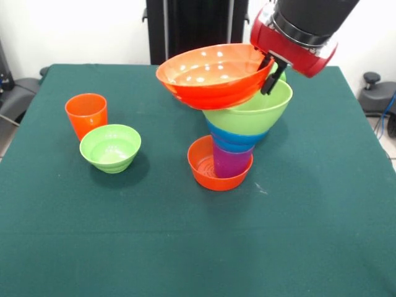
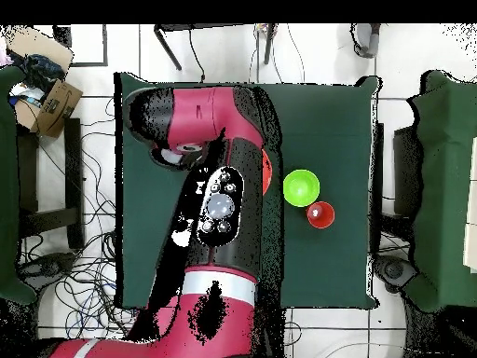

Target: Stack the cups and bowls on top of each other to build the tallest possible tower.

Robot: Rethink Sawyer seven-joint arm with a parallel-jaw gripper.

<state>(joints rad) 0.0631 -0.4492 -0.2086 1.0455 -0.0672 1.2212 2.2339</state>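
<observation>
The tower stands at mid table: a small orange bowl (image 1: 204, 170) at the base, a purple cup (image 1: 232, 162) in it, blue bowls (image 1: 237, 140) above, then a large lime green bowl (image 1: 252, 113). My gripper (image 1: 271, 73) is shut on the right rim of a large orange bowl (image 1: 213, 74), held tilted just above the green bowl. An orange cup (image 1: 86, 113) and a small lime green bowl (image 1: 111, 147) stand apart at the left. In the overhead view my arm (image 2: 219, 205) hides the tower; the small green bowl (image 2: 301, 186) and orange cup (image 2: 320, 215) show. A lime green cup shows partly behind the large green bowl.
The green table (image 1: 185, 247) carries only these things. The black pedestal (image 1: 198, 25) stands at the far side. Chairs stand beside the table (image 2: 447, 186), and cardboard boxes (image 2: 47, 93) lie on the floor.
</observation>
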